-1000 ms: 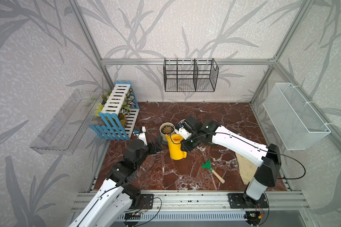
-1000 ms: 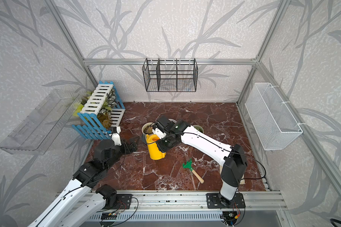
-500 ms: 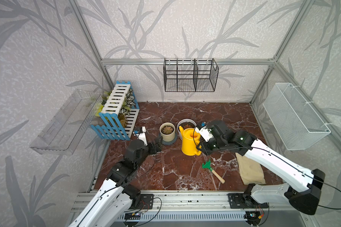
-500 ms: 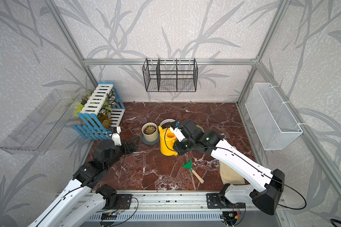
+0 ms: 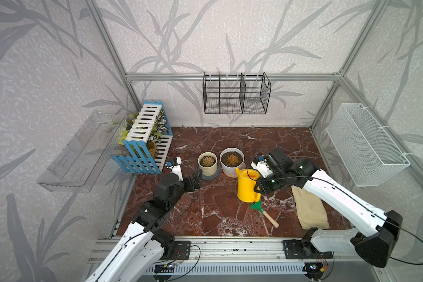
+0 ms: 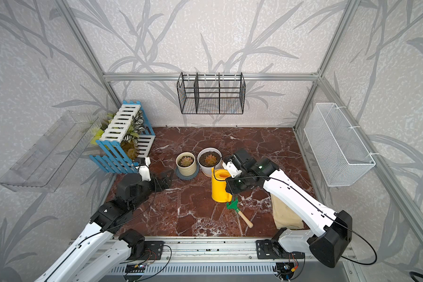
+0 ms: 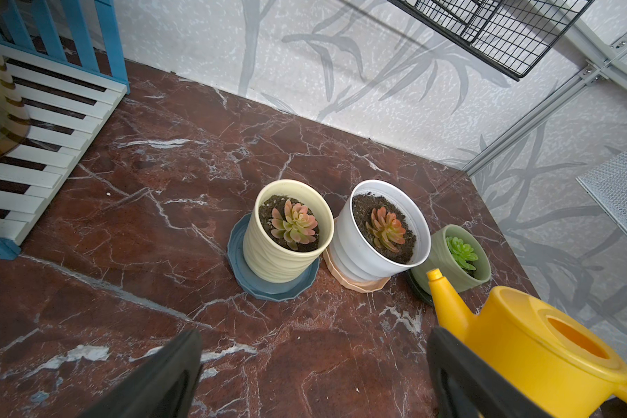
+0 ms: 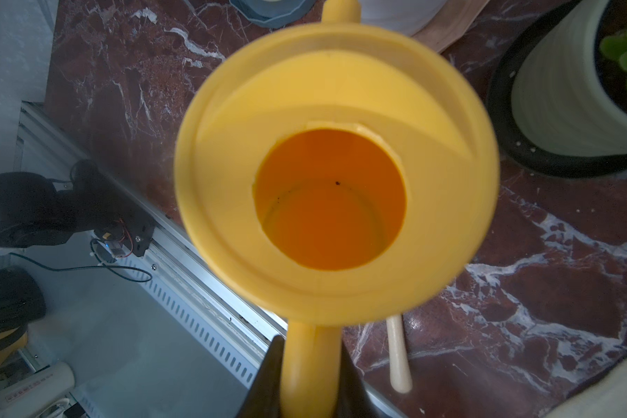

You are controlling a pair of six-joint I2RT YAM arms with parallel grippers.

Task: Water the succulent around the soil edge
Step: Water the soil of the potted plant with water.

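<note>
Red marble surface [image 5: 205, 207], wallpapered cell. My left hand [image 7: 312, 365] spread wide, grasping nothing, parked clear. My right hand [image 8: 310, 365] clenched on watering can [image 8: 335, 173] handle, can upright, I judge to avoid spills. Beyond spout: succulent [image 7: 462, 251], end of row beside white pot [image 7: 355, 253]; soil edge [image 8: 610, 92] not yet under spout.

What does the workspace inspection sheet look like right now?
Surface: marble tabletop, no spill seen.
Job's things: succulent upright in its sage pot; yellow watering can upright, spout near the pots, not pouring.
Clutter: cream pot, white pot, green rake, beige glove, slatted crate.
Tools: left tool open, empty; right tool shut on the can's handle.
Cables: black cable along right arm; loose wires at front rail.
Surroundings: black wire basket, white mesh basket, clear tray on the walls.
</note>
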